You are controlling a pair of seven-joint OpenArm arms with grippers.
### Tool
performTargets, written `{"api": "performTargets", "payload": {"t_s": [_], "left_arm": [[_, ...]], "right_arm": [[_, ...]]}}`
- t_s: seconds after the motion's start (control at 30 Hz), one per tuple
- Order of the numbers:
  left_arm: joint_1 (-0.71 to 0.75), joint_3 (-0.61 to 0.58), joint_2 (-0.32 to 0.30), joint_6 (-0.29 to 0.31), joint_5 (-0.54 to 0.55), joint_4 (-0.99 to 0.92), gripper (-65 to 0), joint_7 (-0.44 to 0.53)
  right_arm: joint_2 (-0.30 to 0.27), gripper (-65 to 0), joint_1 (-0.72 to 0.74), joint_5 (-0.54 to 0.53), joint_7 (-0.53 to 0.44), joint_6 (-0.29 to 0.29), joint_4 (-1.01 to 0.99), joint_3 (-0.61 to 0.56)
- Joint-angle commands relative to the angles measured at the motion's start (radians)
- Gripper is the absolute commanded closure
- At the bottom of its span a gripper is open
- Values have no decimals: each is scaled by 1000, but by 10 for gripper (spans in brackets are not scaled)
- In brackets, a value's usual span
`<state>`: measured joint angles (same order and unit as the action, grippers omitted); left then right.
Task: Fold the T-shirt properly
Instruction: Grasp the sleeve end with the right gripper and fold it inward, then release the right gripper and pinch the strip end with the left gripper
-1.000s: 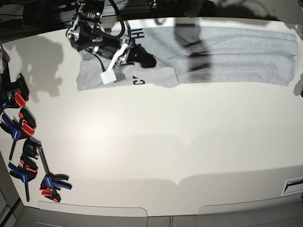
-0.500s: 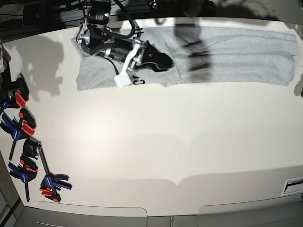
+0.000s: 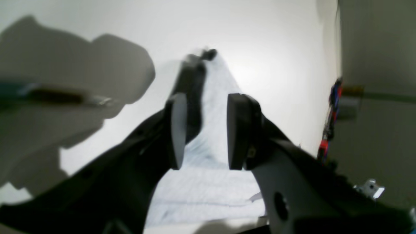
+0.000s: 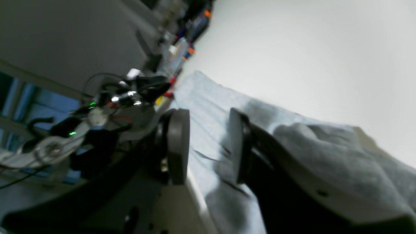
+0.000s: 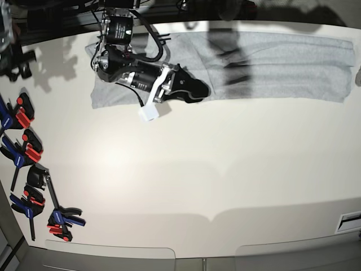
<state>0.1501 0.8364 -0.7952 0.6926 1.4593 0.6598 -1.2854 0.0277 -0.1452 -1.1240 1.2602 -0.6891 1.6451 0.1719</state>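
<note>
I am seeing the clamps [image 5: 25, 180] lying nearest, well apart from the T-shirt [image 5: 271, 65], which is stretching along the worktop's [image 5: 197, 169] far edge. My right end effector [image 5: 197, 90] is hovering released over its near hem; my left end effector [image 3: 203, 130] is gaping above it.

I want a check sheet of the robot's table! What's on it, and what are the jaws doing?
Surface: white table, mostly bare.
Job's things: grey T-shirt stretched long along the far edge, no lettering showing.
Clutter: red-and-blue clamps at one side edge.
Grippers: right gripper over the shirt's near edge, jaws apart, nothing between them; left gripper jaws apart above the shirt, holding nothing.
Cables: black cables on the right arm.
Surroundings: dark equipment behind the table.
</note>
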Motion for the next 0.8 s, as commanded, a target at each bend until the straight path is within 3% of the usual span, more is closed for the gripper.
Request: {"api": "performTargets", "payload": {"t_s": [0.0,0.1,0.17,0.43,0.6,0.77], "left_arm": [[13,35,-23,6,24,15,-217,3],[66,90,8,6,24,15,-300,4],[95,93,31,6,24,15,-321,12],[109,92,126,6,24,15,-322,83],[110,92,158,6,-38,50,-322,161],[108,91,166,6,-58,107,-322,157]], "right_arm": [[0,-196,12,-23,-25,-9,17,-1],[0,-196,12,-1,-30,-9,17,-1],[0,-196,12,-2,-33,-9,17,-1],[0,-196,13,-2,-49,-9,17,-1],[0,-196,20,-2,-50,-9,17,-1],[0,-196,35,-2,-49,-9,17,-1]]}}
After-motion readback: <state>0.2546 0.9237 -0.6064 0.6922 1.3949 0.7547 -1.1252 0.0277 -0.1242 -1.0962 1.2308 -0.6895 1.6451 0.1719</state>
